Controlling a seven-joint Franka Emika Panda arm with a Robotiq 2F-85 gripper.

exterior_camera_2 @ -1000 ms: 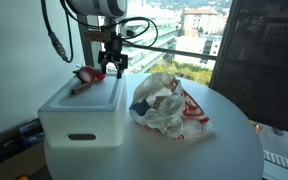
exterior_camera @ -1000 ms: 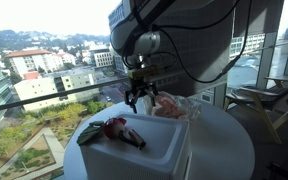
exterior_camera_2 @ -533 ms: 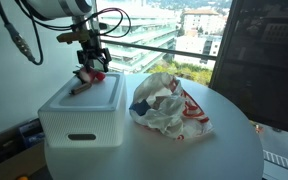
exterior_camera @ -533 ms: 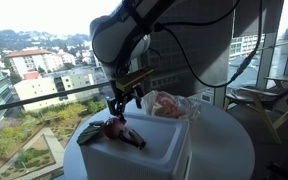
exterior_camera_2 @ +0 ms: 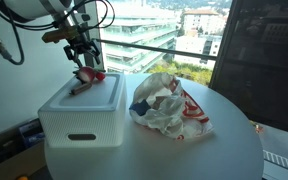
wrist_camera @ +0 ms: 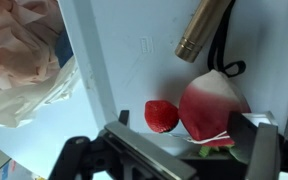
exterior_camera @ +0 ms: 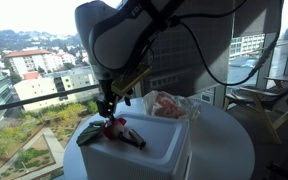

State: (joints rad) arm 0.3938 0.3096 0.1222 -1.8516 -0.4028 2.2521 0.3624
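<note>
My gripper [exterior_camera: 106, 108] [exterior_camera_2: 82, 62] hangs open just above one end of a white box [exterior_camera: 152, 150] [exterior_camera_2: 79, 115]. On that end of the lid lies a small heap of toy food [exterior_camera: 114, 129] [exterior_camera_2: 87, 78]. The wrist view shows a red strawberry [wrist_camera: 161, 115] beside a red-and-white radish [wrist_camera: 212, 103] with green leaves, both between the spread fingers of the gripper [wrist_camera: 184, 132]. A brass-coloured cylinder [wrist_camera: 201, 30] with a black cord lies beyond them. Nothing is held.
The box stands on a round white table [exterior_camera_2: 204, 150] by a window. A crumpled plastic bag with red print [exterior_camera: 171, 105] [exterior_camera_2: 164, 105] [wrist_camera: 24, 55] lies beside the box. A dark pillar [exterior_camera_2: 259, 60] rises behind the table.
The arm has swung away from the bag and across the box lid to the end with the toy food. The jaws stayed open.
</note>
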